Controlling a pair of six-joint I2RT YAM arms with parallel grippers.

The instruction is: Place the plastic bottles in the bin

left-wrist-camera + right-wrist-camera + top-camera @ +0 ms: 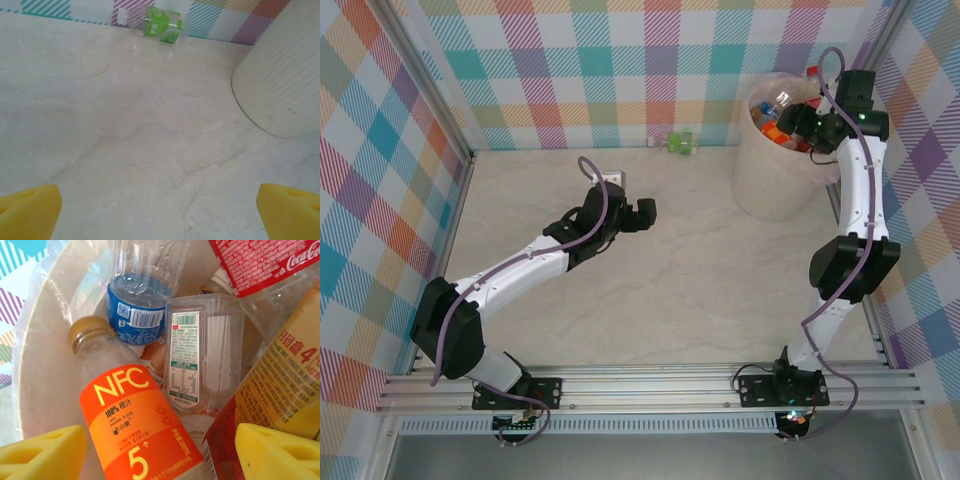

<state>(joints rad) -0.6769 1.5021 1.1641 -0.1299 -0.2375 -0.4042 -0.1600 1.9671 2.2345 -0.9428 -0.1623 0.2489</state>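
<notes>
In the left wrist view the bin [280, 75] runs off the top and right edges, and the print on the green-labelled bottle [162, 22] is too small to read. In the right wrist view the red-labelled bottle [260, 260] is cut by the top edge, the orange-labelled bottle [135, 425] by the bottom.

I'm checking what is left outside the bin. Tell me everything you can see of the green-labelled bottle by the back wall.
The green-labelled bottle is small and of clear plastic, with a white cap and a bright green label bearing pale leaf shapes. It lies on its side on the pale marble-look table, along the foot of the checked back wall. It is left of the bin and apart from it, with the cap pointing away from it. Nothing grips it. Whether it holds liquid I cannot tell.
</notes>
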